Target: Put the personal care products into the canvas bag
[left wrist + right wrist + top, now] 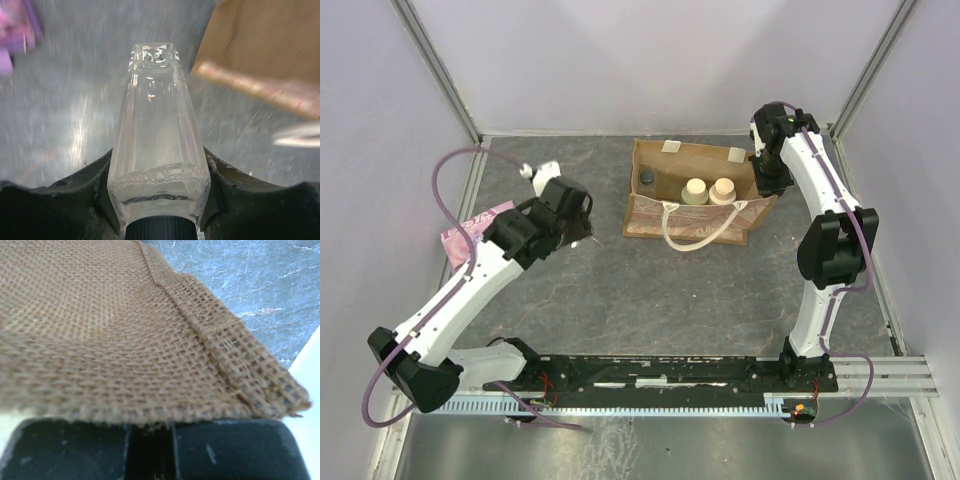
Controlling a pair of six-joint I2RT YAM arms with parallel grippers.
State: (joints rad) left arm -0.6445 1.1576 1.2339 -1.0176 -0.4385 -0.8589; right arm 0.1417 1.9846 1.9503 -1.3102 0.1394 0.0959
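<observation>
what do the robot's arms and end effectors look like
The left arm and right arm are built alike: white tube-like links joined by chunky black joint housings. A thin purple cable loops off the left arm, and another runs along the right. The left end effector and right end effector have matte black fingers, lightly scuffed.

Tabletop [610, 205] is lying open from the left claw's [542, 176] clear bottle [157, 125] to the canvas bag [695, 152]. Two cream-topped bottles [696, 190] are crowding the bag's end beside the right claw [761, 183].
</observation>
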